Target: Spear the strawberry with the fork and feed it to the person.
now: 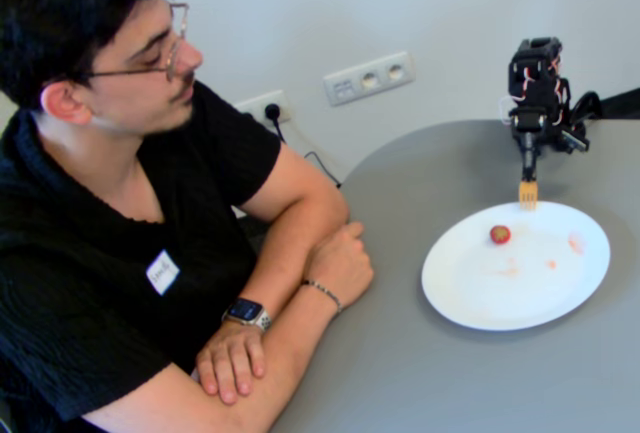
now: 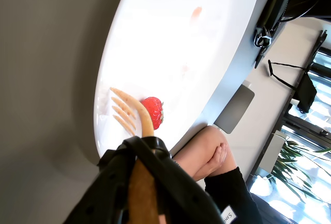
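Note:
The strawberry [image 1: 500, 234] is a small red fruit lying on the far left part of the white plate [image 1: 480, 298]. My gripper [image 1: 528, 158] is shut on the fork [image 1: 528, 193], which points down over the plate's far rim, just behind and to the right of the strawberry and apart from it. In the wrist view the fork [image 2: 125, 113] has its tines beside the strawberry [image 2: 153, 113], over the plate [image 2: 170, 38], with the gripper [image 2: 142, 149] clasping the handle. The person [image 1: 130, 203] sits at the left with arms folded on the table, looking toward the plate.
The grey round table [image 1: 430, 383] carries the plate, which has faint pink-orange smears [image 1: 550, 263]. The person's hands [image 1: 340, 268] rest left of the plate. Wall sockets [image 1: 368, 77] and a cable are behind. A chair and plant show in the wrist view.

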